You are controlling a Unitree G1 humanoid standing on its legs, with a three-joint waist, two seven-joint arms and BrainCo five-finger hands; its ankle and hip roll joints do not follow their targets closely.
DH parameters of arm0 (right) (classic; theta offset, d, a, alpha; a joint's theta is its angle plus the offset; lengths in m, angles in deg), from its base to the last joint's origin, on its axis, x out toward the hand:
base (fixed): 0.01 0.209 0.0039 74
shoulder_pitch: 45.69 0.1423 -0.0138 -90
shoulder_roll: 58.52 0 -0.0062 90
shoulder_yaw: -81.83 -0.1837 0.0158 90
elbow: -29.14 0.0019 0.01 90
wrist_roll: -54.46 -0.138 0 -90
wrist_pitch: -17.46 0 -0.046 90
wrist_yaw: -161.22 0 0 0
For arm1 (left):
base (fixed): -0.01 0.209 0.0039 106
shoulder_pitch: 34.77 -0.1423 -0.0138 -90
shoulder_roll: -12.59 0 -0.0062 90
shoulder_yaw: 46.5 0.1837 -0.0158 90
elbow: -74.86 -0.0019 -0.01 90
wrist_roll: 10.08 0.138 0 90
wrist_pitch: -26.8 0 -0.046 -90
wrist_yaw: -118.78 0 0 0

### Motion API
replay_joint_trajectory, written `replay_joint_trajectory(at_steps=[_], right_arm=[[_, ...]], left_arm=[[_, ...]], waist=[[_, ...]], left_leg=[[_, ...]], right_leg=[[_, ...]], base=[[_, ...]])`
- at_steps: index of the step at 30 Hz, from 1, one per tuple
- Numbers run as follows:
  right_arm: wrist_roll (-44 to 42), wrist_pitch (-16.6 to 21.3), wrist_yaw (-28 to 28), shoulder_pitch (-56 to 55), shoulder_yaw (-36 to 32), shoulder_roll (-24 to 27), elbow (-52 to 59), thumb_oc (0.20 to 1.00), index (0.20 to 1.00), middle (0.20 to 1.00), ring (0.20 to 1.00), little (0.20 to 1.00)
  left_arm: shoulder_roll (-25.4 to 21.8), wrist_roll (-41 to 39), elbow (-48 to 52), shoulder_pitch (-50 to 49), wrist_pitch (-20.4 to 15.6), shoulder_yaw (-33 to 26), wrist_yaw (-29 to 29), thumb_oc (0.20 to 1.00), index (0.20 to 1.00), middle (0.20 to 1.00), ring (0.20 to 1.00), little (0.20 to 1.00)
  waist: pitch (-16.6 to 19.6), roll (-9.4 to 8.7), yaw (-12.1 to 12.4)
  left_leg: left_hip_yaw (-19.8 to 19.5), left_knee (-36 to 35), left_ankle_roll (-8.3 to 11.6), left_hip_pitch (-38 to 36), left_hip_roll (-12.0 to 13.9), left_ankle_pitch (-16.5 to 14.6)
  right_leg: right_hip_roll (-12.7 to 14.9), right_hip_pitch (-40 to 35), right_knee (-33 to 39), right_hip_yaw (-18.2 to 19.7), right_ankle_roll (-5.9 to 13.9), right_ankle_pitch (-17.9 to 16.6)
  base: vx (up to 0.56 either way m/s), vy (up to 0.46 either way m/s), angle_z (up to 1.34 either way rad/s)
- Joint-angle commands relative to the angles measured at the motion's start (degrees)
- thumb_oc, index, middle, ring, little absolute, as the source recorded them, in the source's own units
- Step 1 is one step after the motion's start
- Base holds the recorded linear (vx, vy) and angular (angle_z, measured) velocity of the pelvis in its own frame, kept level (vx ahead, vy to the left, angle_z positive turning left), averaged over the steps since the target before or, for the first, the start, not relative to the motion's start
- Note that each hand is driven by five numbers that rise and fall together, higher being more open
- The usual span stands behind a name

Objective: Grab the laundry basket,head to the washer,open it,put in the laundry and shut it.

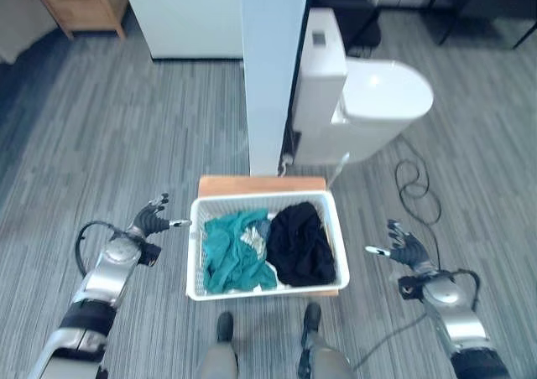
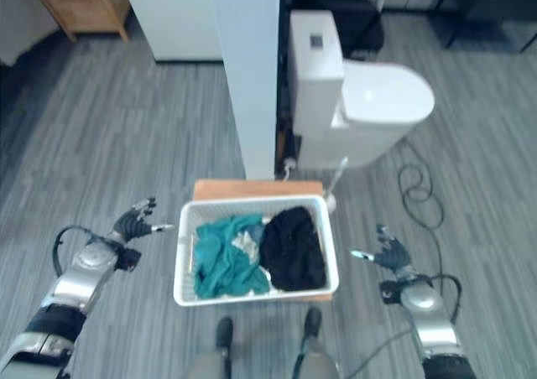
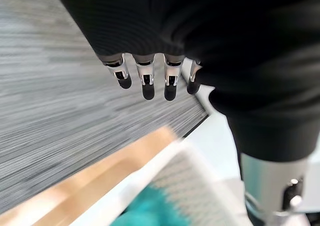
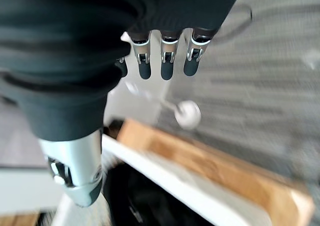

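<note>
Left hand (image 1: pixel 149 220) is hovering lower left, fingers spread, just beside one white laundry basket (image 1: pixel 334 228) sitting center frame (two garments inside: teal cloth (image 1: pixel 235 250), black cloth (image 1: pixel 300 242)); right hand (image 1: pixel 407 250) is hovering lower right, spread, apart from it.

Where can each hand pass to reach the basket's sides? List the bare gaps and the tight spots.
Bare floor lies between the left hand and the white laundry basket, and again between the basket and the right hand; both hands are open. It is crowded beyond the basket: a white panel, a toilet and a brush stand close.
</note>
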State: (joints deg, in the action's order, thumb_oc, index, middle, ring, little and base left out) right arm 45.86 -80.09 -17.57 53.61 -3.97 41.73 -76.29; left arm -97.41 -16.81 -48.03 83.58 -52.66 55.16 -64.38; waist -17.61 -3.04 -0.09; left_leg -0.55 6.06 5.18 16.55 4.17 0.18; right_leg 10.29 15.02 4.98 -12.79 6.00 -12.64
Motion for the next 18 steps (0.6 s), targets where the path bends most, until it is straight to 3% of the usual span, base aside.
replay_joint_trajectory(at_steps=[1, 9, 18], right_arm=[[-5.13, 3.77, -2.23, -0.86, 0.07, 0.7, 3.93, 1.0, 1.0, 1.0, 1.0, 1.0], [-1.38, 3.63, -3.03, -0.45, 1.44, 1.23, 5.58, 1.0, 1.0, 1.0, 1.0, 1.0], [-0.21, 4.67, -7.8, 6.63, 4.3, 2.29, 2.31, 1.0, 1.0, 1.0, 1.0, 1.0]], left_arm=[[-2.45, 1.45, -5.13, 2.03, -1.38, -0.11, 4.51, 1.0, 1.0, 1.0, 1.0, 1.0], [2.09, 1.72, -14.05, 5.48, -2.13, 1.59, 6.71, 1.0, 1.0, 1.0, 1.0, 1.0], [9.98, -3.85, -28.95, 11.15, -5.58, 8.57, 6.53, 1.0, 1.0, 1.0, 1.0, 1.0]], waist=[[1.13, 0.35, 0.24], [-2.01, 0.57, -0.18], [-5.18, 1.9, -0.58]], left_leg=[[0.67, -2.06, -2.17, 0.66, 0.71, 0.82], [0.9, -1.64, -1.89, 2.46, 0.78, 1.47], [1.17, -1.89, -1.53, 2.87, 0.87, 2.32]], right_leg=[[4.35, 1.27, -7.57, 6.25, 2.78, 4.58], [4.59, 2.97, -7.79, 6.81, 2.73, 4.26], [4.47, 3.94, -7.59, 7.22, 2.88, 3.52]], base=[[-0.14, 0.002, 0.0], [-0.05, 0.009, -0.02], [-0.02, 0.02, -0.02]])
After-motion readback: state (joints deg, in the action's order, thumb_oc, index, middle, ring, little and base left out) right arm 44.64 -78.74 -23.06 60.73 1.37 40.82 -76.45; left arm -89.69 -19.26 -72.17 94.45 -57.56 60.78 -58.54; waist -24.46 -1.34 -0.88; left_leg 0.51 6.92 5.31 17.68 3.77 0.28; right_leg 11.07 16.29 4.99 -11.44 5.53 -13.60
